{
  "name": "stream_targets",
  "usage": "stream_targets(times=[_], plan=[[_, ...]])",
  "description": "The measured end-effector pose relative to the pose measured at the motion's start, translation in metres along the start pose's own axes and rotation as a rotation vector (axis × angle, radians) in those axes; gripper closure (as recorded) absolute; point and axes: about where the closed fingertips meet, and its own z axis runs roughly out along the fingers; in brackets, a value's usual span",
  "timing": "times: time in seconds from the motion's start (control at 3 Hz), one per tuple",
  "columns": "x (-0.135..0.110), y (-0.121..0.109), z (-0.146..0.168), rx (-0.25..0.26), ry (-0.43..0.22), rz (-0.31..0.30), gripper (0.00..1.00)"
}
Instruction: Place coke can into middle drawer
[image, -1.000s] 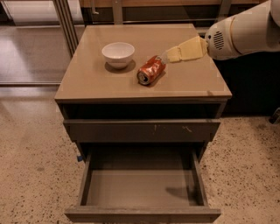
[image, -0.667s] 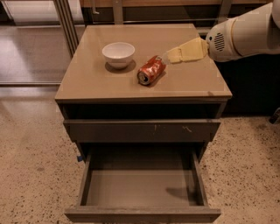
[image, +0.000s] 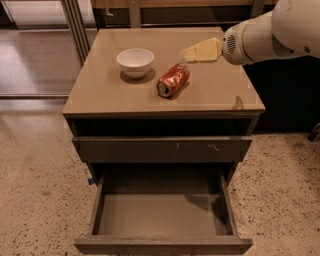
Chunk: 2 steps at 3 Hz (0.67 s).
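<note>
Cabinet, one arm.

- The end effector hung low over the desk, at the back on the arm's side, tip aimed down and forward. The white arm reached in behind it from the room's edge.
- The coke can lay on its side on the desk, just ahead of and below the end effector's tip, silver end toward me. It was very near the tip, but I could not tell whether they touched. A can lying down may roll, which probably explains the low, slanted approach along its length rather than a drop from above.
- A white bowl stood upright past the can, farther from the end effector, apart from both. It looked like a bystander to the job.
- The middle drawer was well below the end effector and nearer to me, pulled out wide with a bare floor. It seemed opened in advance so the can could go straight down into it.
- Between the desk and that drawer, the drawer front with small white scratches was shut. It sat directly over the back of the open box, so the can would need to come forward of it before lowering.
- End effector state: it held nothing that I could make out. I could not tell how wide it stood, as it read only as a pale yellowish wedge.
- Judgement: a reach toward the can, with the grasp not yet made and the can not yet moved toward the drawer.
</note>
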Motion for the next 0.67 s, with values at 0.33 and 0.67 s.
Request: stream_targets(times=[0.33, 0.67], plan=[[-0.0037, -0.0015, 0.0027, 0.020, -0.007, 0.056, 0.00], [-0.0036, -0.0011, 0.0024, 0.018, -0.007, 0.058, 0.00]])
